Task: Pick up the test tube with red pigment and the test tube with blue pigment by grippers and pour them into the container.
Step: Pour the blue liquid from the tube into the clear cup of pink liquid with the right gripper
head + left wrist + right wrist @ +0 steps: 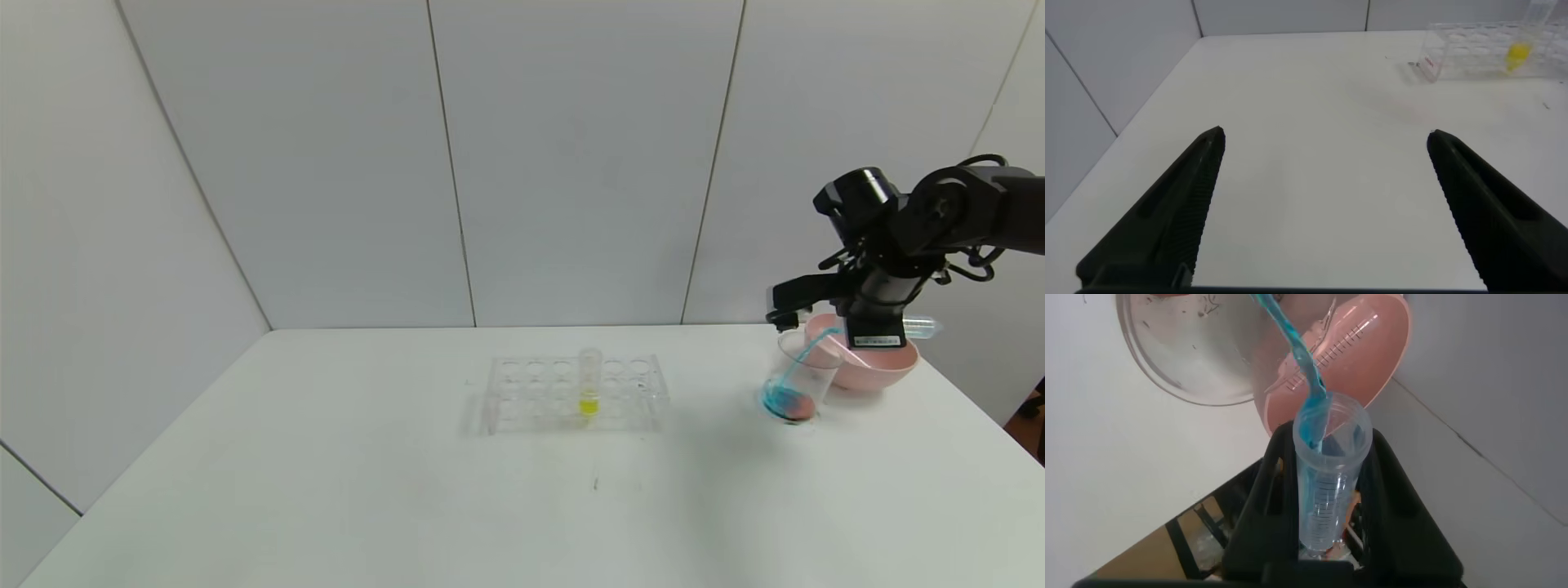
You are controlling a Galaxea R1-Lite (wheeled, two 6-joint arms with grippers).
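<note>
One thin blue stream runs from the blue tube (1327, 478) — gripped tilted in the right gripper (875, 327) jaws — into the clear cup (798, 384) beside the pink bowl (886, 367); left gripper (1323, 204) jaws gape over the worktop (408, 490).

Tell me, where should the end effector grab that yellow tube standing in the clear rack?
Probably the top of the yellow tube, which sticks up above the rack. It stands upright with its lower part sunk in the rack's holes, so coming straight down from above and closing on the exposed upper wall looks best; the neighbouring holes look empty, leaving finger room.
</note>
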